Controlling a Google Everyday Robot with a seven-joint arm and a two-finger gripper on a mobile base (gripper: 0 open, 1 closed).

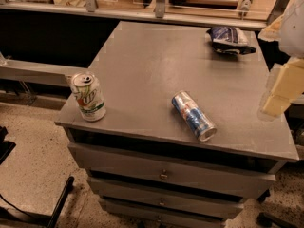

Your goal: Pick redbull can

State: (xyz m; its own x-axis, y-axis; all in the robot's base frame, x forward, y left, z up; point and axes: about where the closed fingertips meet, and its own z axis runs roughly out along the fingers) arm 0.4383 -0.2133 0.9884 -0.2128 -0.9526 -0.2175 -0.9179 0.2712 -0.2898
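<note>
Drawers (164, 175) face me; left of the pincer (279, 91) the blue can (194, 116) lies toppled, not yet reached; its grip I cannot tell.

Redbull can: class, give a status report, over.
Gripper at right edge of table. Redbull can on its side near front, untouched. Nothing between them.

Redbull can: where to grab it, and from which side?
The redbull can lies on its side, diagonal, near the front edge of the cabinet top. Probably best: come from above and grip mid-body, closing across the round barrel. The gripper hangs to the can's right.
</note>
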